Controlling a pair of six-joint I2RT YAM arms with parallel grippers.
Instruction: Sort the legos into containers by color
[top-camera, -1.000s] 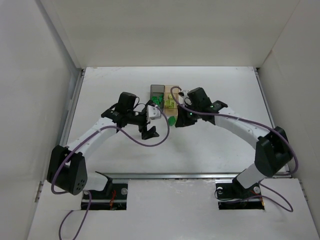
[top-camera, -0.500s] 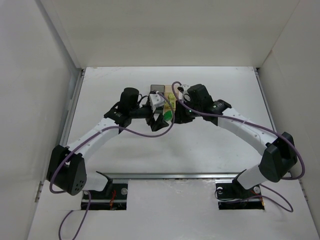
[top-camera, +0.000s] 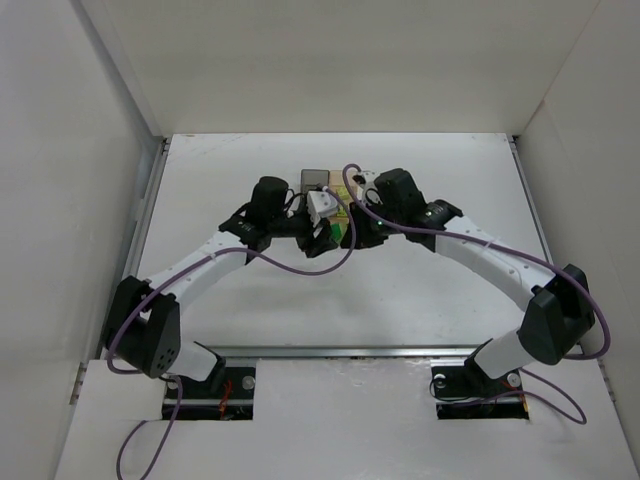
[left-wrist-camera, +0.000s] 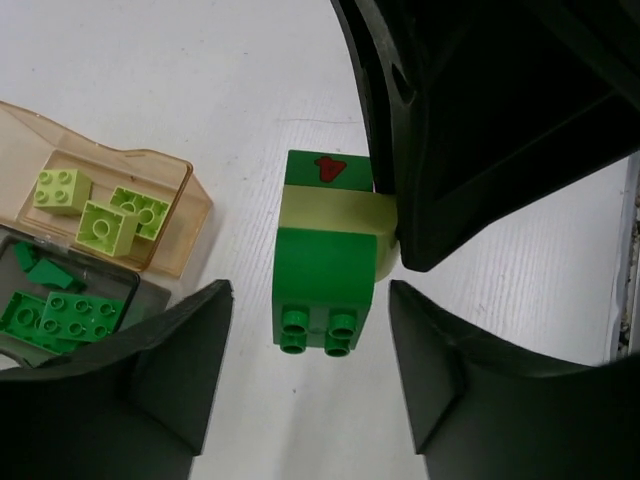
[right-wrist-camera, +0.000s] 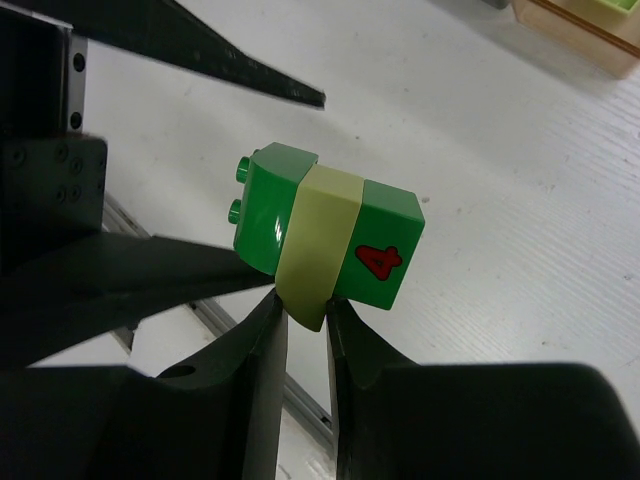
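My right gripper (right-wrist-camera: 303, 305) is shut on a stack of three legos (right-wrist-camera: 325, 235), pinching the pale yellow-green middle brick between two dark green ones, one marked with a red 4. It holds the stack above the table. My left gripper (left-wrist-camera: 310, 300) is open, its fingers (left-wrist-camera: 180, 370) on either side of the stack's studded end (left-wrist-camera: 322, 275) without touching it. The orange-tan bin (left-wrist-camera: 175, 225) holds pale yellow-green bricks (left-wrist-camera: 100, 225). The dark grey bin (left-wrist-camera: 125, 285) holds dark green bricks (left-wrist-camera: 60, 315). Both grippers (top-camera: 322, 225) meet just in front of the bins (top-camera: 313, 179).
The two bins stand side by side at the table's middle back. White walls enclose the table on the left, back and right. A metal rail (top-camera: 380, 351) runs along the near edge. Purple cables loop from both arms.
My left gripper has swung right and toward the bins, up to the right gripper. The stack in the right gripper has shifted slightly left and now sits between the left fingers.
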